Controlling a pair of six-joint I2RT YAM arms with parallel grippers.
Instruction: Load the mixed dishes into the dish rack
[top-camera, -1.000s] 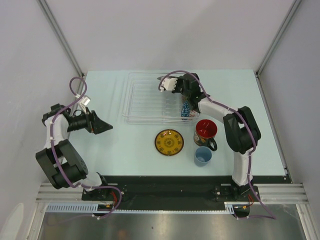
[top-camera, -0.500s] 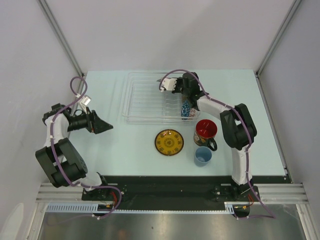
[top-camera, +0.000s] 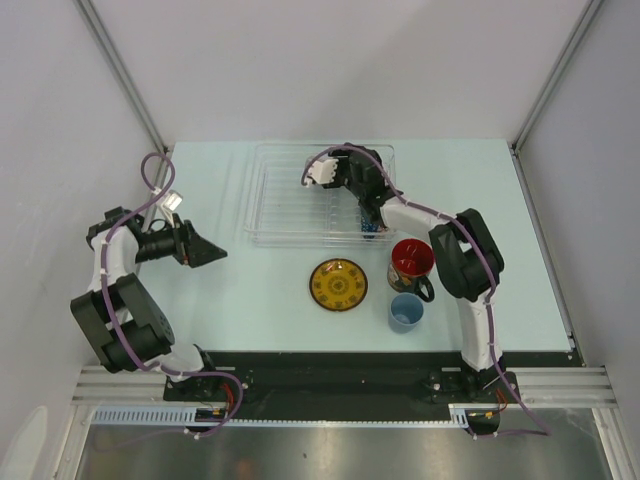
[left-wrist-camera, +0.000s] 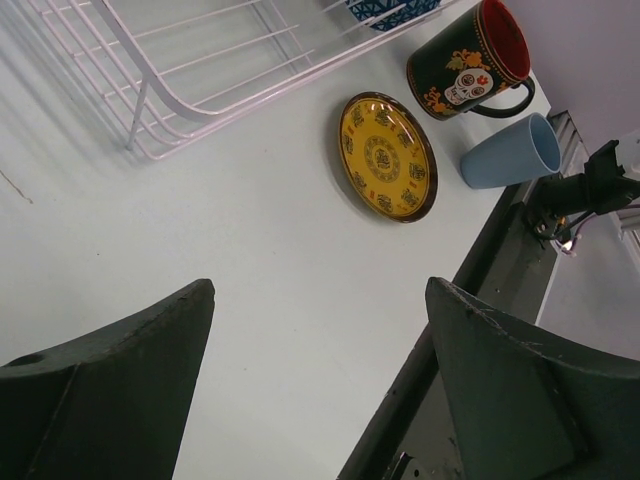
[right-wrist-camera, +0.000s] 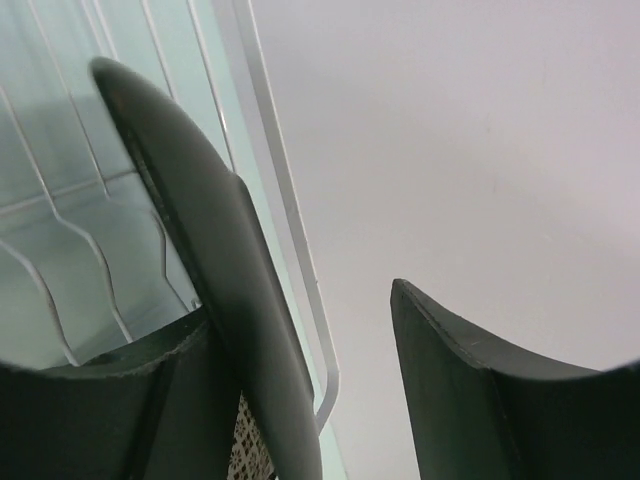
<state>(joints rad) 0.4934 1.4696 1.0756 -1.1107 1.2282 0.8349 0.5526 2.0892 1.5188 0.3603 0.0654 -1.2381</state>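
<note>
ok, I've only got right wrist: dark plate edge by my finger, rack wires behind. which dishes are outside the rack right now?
Observer: Three, just on the near side of the clear plastic dish rack: yellow round saucer, red-inside dark mug, small light-blue cup.
Operator: anything else in the rack?
Observer: A blue patterned bowl at its near right corner.
Operator: left arm?
Observer: Left hand open and empty, hovering left of the rack.

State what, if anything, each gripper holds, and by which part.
Nothing is gripped. The left gripper is open and empty. The right gripper is open too: the black plate lies edge-on against one of its fingers, the other clear.
</note>
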